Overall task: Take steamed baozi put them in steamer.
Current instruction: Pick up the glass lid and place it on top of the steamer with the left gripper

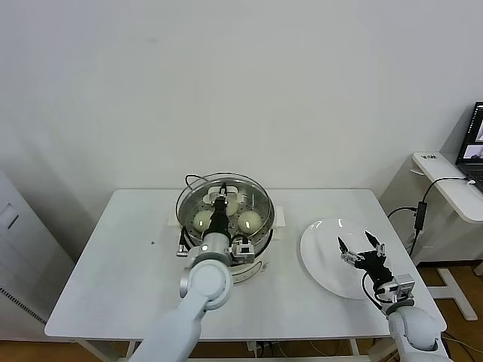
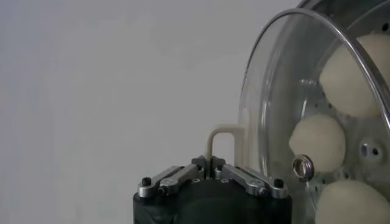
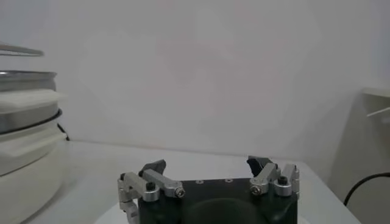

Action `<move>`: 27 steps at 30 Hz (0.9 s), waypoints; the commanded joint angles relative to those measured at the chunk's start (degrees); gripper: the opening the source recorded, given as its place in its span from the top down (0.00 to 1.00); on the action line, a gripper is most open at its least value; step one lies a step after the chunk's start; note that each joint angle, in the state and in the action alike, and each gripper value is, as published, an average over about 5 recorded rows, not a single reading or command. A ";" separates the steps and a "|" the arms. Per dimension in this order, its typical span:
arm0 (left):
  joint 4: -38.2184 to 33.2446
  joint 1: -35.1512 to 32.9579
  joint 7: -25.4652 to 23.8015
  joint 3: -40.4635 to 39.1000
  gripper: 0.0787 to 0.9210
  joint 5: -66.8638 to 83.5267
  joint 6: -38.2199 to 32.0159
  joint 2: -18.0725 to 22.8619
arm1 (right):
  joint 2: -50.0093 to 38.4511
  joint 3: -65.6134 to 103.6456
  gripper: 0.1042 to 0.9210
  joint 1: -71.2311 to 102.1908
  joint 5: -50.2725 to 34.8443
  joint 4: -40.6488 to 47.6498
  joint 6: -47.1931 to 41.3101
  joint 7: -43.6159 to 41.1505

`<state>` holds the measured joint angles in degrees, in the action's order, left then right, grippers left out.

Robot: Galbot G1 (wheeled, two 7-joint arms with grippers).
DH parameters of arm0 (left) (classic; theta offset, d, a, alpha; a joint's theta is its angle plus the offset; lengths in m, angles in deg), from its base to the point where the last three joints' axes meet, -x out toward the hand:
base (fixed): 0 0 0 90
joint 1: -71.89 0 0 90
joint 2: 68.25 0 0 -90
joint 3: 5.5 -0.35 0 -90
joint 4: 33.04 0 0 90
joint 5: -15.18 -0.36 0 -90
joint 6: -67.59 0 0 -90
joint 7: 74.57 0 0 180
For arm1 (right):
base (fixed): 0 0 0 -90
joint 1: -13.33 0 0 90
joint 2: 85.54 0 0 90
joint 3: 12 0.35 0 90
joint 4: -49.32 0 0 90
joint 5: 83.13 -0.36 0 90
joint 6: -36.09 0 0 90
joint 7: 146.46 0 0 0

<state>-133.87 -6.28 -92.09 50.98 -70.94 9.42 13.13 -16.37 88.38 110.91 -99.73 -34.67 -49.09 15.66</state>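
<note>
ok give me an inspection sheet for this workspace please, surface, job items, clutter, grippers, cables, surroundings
Surface: white table.
Job's things: baozi in the steamer; glass lid over it; white plate bare.
Clutter: nothing seen.
Grippers: left gripper shut on the lid handle; right gripper open over the plate, holding nothing.
Cables: black cord behind the steamer; black cable by the side desk.
Surroundings: white wall, laptop on the side desk.

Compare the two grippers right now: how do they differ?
The left gripper is shut on the glass lid's handle over the steamer; the right gripper is open and holds nothing. The left is above the baozi; the right hovers over the plate. Both have the same dark body and metal fingers.
</note>
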 commanded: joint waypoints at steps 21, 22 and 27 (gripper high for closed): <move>2.33 -1.59 1.23 0.65 0.96 -2.65 -0.15 3.47 | -0.09 0.04 0.12 -0.08 -0.52 0.37 0.07 -0.10; 2.34 -1.61 1.26 0.68 0.96 -2.63 -0.16 3.46 | -0.07 0.04 0.12 -0.11 -0.52 0.38 0.07 -0.10; 2.69 -1.64 1.49 0.82 0.96 -2.35 -0.23 3.47 | 0.01 0.00 0.12 -0.19 -0.51 0.40 0.07 -0.10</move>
<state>-131.48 -7.84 -90.74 51.76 -73.28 9.24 16.34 -16.39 88.39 110.76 -100.19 -34.27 -49.04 15.55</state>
